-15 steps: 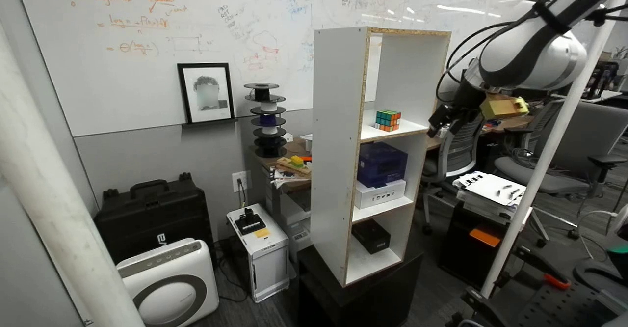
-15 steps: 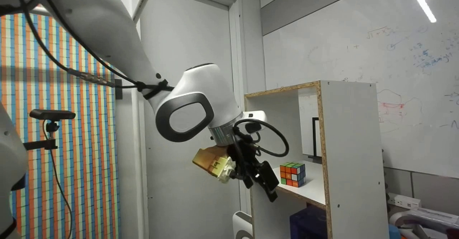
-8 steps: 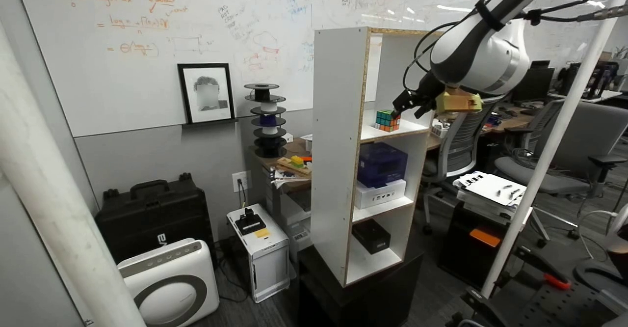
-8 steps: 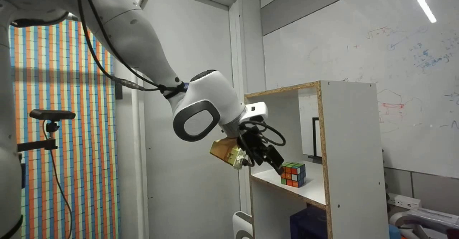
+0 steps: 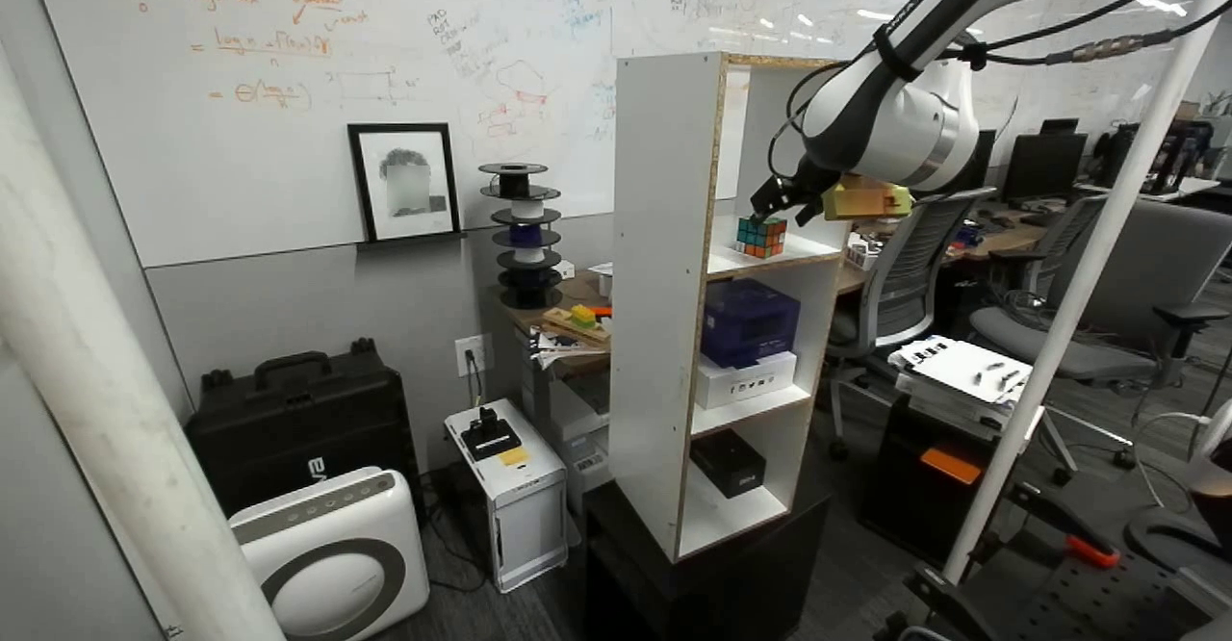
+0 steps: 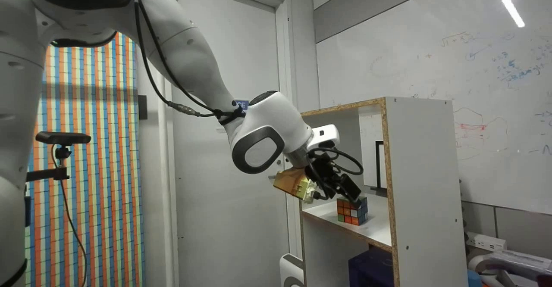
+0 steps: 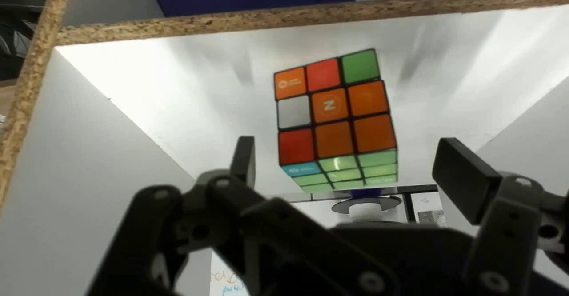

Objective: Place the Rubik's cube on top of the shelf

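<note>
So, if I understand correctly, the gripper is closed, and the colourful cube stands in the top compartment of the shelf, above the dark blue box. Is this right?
Not quite: the gripper is open, not closed; the wrist view shows its fingers standing wide apart. The colourful cube does stand in the top compartment of the shelf, above the dark blue box.

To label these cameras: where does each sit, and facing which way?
An exterior view: outside, angled down at tall white chipboard shelf; white arm upper right.
An exterior view: from shelf's opposite side, facing shelf and scribbled whiteboard; arm left.
Wrist view: on wrist, facing multicoloured Rubik's cube; black fingers at bottom.
Both exterior views: shelf, cube, arm.
</note>
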